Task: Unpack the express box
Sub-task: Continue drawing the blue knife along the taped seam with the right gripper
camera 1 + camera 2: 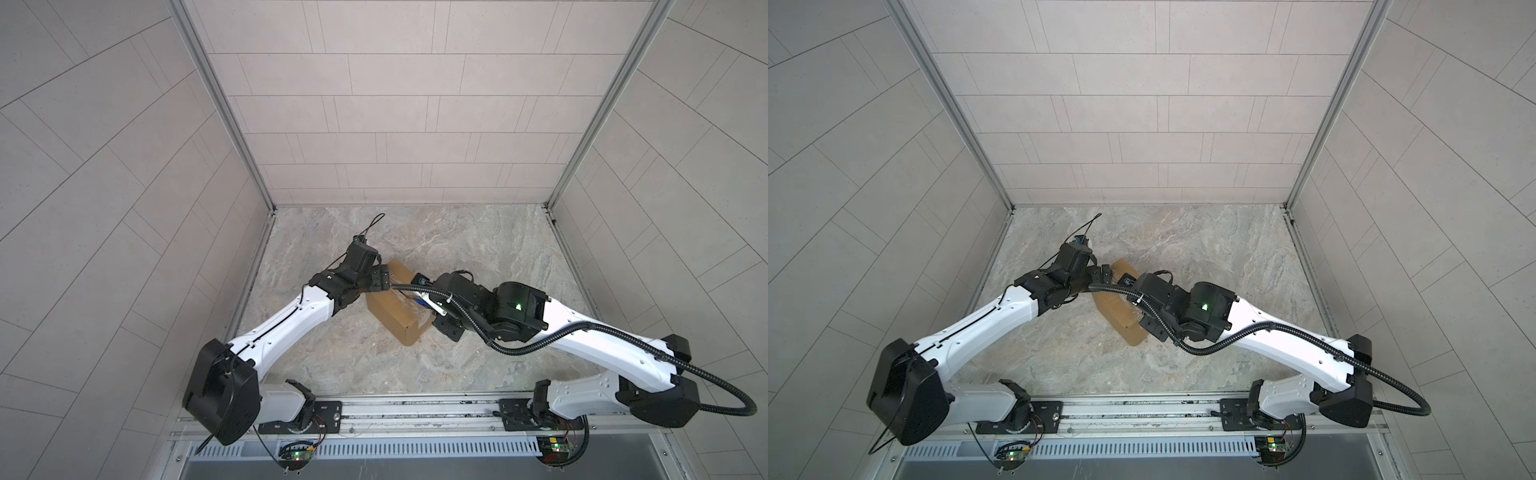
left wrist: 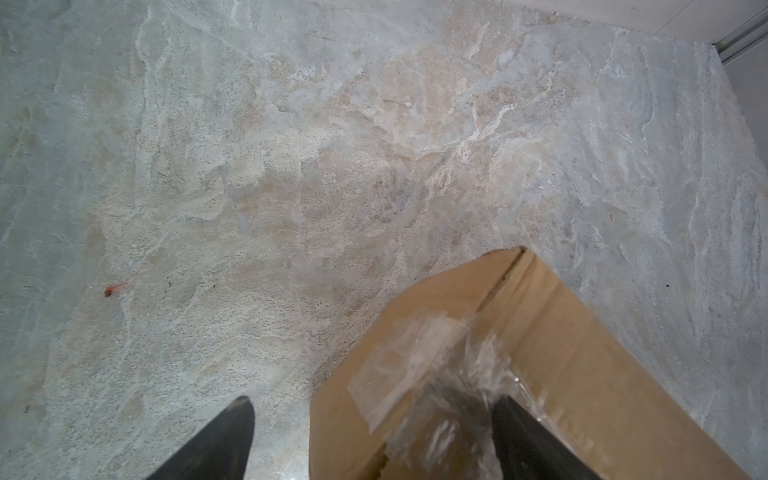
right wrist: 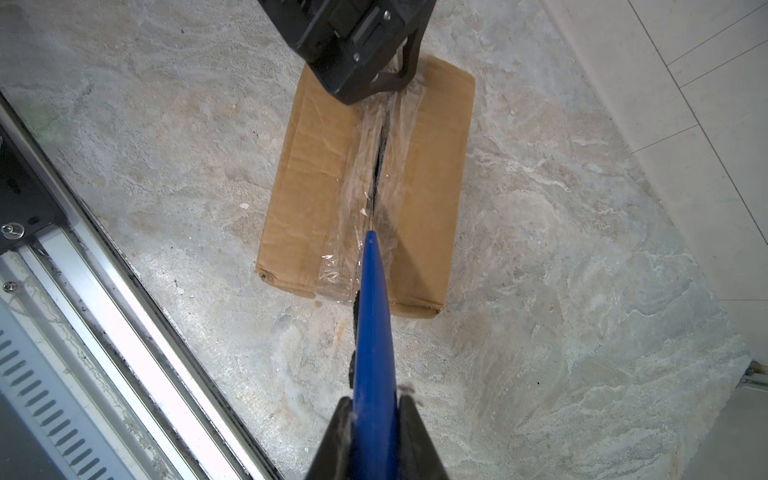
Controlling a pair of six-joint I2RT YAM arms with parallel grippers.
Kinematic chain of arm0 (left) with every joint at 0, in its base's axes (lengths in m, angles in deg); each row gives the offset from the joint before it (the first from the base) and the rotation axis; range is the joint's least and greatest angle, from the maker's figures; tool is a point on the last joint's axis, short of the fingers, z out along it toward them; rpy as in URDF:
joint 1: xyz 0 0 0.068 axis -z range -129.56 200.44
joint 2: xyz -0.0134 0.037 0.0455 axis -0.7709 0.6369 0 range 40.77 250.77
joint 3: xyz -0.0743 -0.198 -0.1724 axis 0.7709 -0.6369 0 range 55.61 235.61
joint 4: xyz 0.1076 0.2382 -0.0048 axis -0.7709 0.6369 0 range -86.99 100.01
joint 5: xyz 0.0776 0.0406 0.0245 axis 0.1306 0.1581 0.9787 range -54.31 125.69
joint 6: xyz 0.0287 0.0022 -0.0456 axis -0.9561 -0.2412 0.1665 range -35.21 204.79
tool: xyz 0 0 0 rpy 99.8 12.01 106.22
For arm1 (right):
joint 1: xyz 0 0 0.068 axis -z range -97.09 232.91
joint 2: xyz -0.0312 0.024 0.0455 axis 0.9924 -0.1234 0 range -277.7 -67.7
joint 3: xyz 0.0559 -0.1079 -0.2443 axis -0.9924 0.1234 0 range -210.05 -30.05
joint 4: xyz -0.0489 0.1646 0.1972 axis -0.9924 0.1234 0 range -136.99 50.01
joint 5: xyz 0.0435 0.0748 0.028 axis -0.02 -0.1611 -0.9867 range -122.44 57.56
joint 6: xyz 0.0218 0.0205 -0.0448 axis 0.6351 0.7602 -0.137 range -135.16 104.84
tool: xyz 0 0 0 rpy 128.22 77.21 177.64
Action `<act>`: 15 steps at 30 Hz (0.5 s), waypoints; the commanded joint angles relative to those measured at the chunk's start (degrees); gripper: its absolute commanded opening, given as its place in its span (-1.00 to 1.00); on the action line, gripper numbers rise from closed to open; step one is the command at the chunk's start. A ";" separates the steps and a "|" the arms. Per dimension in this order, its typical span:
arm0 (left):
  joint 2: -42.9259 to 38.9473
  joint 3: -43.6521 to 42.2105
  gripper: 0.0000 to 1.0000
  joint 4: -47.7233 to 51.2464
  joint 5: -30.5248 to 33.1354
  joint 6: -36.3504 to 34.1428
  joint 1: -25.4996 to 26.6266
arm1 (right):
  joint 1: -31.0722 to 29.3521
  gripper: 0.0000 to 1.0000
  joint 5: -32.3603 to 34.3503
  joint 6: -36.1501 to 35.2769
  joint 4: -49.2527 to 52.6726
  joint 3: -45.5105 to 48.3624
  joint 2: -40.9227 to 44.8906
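Observed right gripper clamped narrow on a blue pointed tool, tip set on the taped seam of the express box. Observed left gripper spread wide, holding nothing: one finger over the clear tape at the box end away from the tool, the other off the side, above the worktop. Located box lying flat on the worktop between both arms. Judged early: dark slit showing mid-seam, tape at the near edge seemingly uncut, flaps down, nothing removed. Left to do: finishing the cut, folding flaps back, lifting contents out.
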 commanded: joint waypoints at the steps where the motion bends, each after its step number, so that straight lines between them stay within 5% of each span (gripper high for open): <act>1: -0.29 -1.79 0.83 4.46 2.28 0.00 -0.43 | -0.19 -1.00 -2.11 0.20 0.61 -1.66 -3.07; 15: -0.28 -2.86 0.82 6.23 5.17 2.30 -0.59 | -0.19 -1.00 -1.67 3.50 14.34 -5.81 -2.14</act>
